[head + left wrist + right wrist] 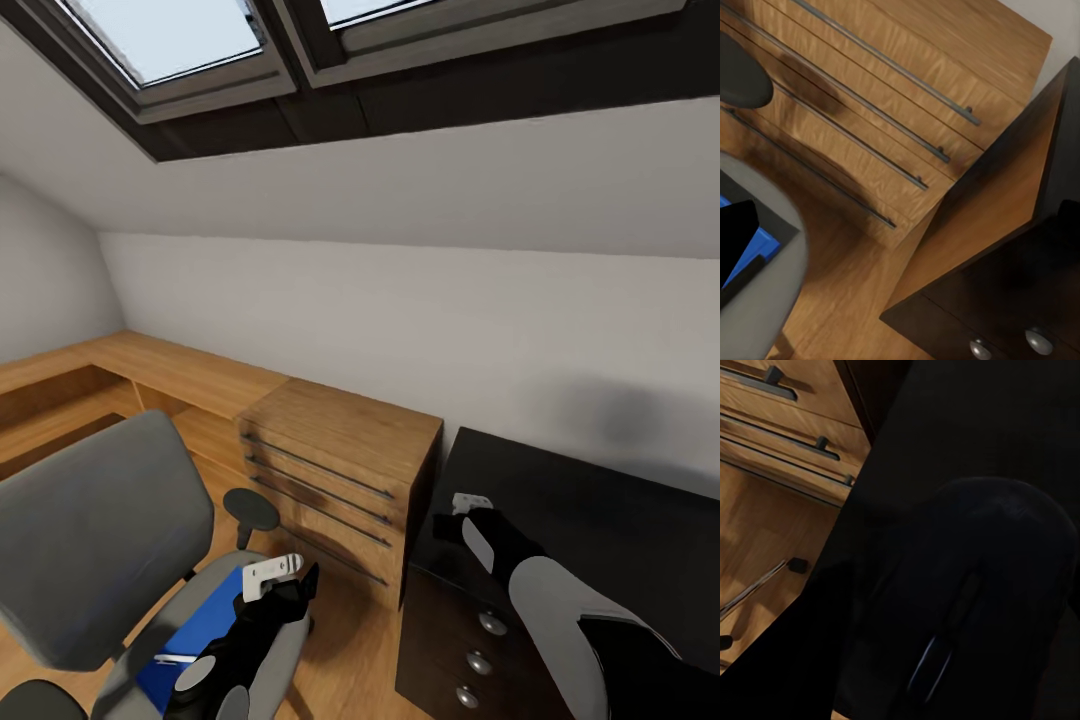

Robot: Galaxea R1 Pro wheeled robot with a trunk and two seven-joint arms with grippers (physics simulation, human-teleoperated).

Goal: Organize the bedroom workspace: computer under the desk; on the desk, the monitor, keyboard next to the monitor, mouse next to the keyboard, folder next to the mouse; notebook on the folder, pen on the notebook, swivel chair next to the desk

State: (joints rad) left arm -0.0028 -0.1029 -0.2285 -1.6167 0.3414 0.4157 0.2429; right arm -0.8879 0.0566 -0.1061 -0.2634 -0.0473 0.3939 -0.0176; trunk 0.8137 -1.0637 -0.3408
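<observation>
desk (600,500) | right gripper (470,503) over mouse (967,600), grip unclear | folder (200,630) on swivel chair (90,540)

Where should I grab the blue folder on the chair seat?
Take the folder by its near edge facing the left gripper, coming from above the seat's front. It lies flat on the swivel chair, so a finger probably must slip under an edge; the backrest blocks the far side.
</observation>
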